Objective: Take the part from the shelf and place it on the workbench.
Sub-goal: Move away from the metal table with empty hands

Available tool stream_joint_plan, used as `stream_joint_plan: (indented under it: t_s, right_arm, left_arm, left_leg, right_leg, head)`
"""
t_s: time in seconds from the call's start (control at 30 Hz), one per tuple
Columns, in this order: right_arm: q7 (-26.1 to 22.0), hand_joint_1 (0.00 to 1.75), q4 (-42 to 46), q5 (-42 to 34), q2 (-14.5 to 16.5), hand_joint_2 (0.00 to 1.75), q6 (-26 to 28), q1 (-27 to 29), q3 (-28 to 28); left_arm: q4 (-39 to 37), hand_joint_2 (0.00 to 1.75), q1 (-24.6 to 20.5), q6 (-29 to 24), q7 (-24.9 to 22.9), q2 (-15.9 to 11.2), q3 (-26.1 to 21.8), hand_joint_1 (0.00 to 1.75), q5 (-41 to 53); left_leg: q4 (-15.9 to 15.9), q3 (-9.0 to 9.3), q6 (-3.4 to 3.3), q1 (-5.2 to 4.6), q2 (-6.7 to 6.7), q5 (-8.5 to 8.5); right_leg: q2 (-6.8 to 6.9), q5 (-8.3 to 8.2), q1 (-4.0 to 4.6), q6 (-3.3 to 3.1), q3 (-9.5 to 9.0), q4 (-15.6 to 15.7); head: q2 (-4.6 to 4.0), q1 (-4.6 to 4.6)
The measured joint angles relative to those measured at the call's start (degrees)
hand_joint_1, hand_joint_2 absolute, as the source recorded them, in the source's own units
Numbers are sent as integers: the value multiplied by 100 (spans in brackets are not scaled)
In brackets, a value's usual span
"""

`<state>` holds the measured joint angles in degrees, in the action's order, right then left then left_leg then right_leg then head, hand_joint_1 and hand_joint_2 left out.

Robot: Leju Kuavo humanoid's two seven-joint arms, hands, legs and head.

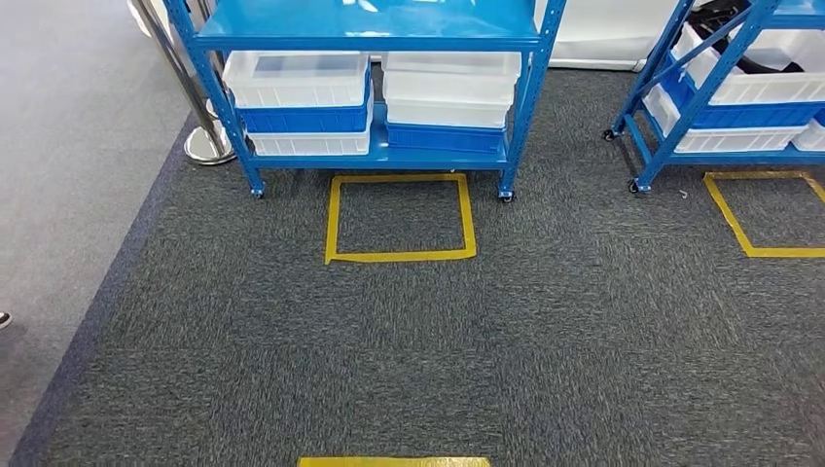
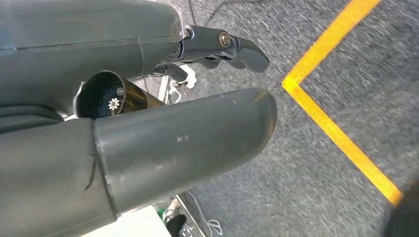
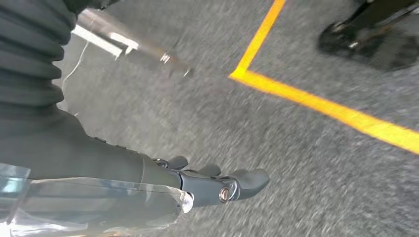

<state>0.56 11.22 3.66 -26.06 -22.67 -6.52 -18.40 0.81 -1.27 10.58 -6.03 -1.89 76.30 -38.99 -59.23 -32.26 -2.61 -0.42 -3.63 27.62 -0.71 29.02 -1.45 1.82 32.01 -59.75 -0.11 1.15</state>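
The dark grey carpet (image 1: 409, 341) takes up most of the head view, marked with a yellow tape square (image 1: 400, 219) laid just in front of the nearer blue shelf (image 1: 375, 29), probably to show the robot where to stand when it reaches in; a second taped square (image 1: 769, 219) lies before another blue shelf (image 1: 720, 78) at the right, and a strip of yellow tape (image 1: 394, 461) sits at the near edge; the robot appears to be well short of the first square, so the task looks to be at its approach stage, with nothing taken yet; the nearer shelf's low tier carries stacked white and blue bins (image 1: 297, 102) and a second stack (image 1: 448, 97) beside them, kept low where a hanging arm could reach; the part itself cannot be made out, and judging from the task it presumably lies in one of these bins or on a tier above, so its look cannot be told; a chrome post base (image 1: 207, 144) stands on the pale floor just left of the shelf; the left hand (image 2: 188, 113) hangs over the carpet with thumb and dark fingers apart and nothing between them; the right hand (image 3: 217, 185) likewise hangs down, fingers extended and spread, holding nothing
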Motion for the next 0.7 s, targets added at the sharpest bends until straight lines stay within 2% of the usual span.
stream_joint_plan:
  t_s: [0.1, 0.23, 0.47, 0.57, 0.63, 0.7]
  right_arm:
    - [59, 0, -2, -45, 10, 0, -30, 28, 27]
    - [105, 0, -5, -58, 20, 0, -33, 67, 95]
    - [137, 0, -5, -93, 50, 0, -33, 79, 147]
    - [150, 0, -5, -107, 39, 0, -33, 80, 157]
    - [163, 0, -5, -114, 28, 0, -35, 82, 162]
    - [167, 0, -5, -115, 25, 0, -34, 86, 168]
  left_arm:
    - [-5, 0, -1, 15, 6, 2, 1, 0, 3]
    - [-6, 0, -4, 53, 28, 7, 3, 0, 21]
    - [-11, 0, -7, 67, 32, -9, 10, 0, 43]
    - [-10, 0, -14, 70, 35, -6, 11, 0, 56]
    - [-9, 0, -13, 75, 39, -2, 12, 0, 58]
    - [-9, 0, -6, 79, 43, -1, 13, 0, 60]
  left_leg:
    - [17, 3, -86, -12, 3, 4]
    - [40, 26, -71, -10, 18, 3]
    - [24, 21, -65, -22, 23, 15]
    - [207, 111, -75, 17, 36, -25]
    - [371, 228, -85, 54, 57, -83]
    - [391, 262, -91, 42, 71, -72]
  right_leg:
    - [-2, -15, 13, -33, -5, 23]
    - [-14, -11, 20, -81, -6, 23]
    - [-16, -12, 10, -74, -5, 31]
    - [4, 11, 26, -20, -50, 57]
    - [29, 207, 35, 9, 85, -271]
    - [38, 511, 20, 31, 453, -960]
  head:
    - [0, -2]
    - [0, -2]
    - [0, -2]
    - [0, 6]
    - [0, 18]
    - [0, 21]
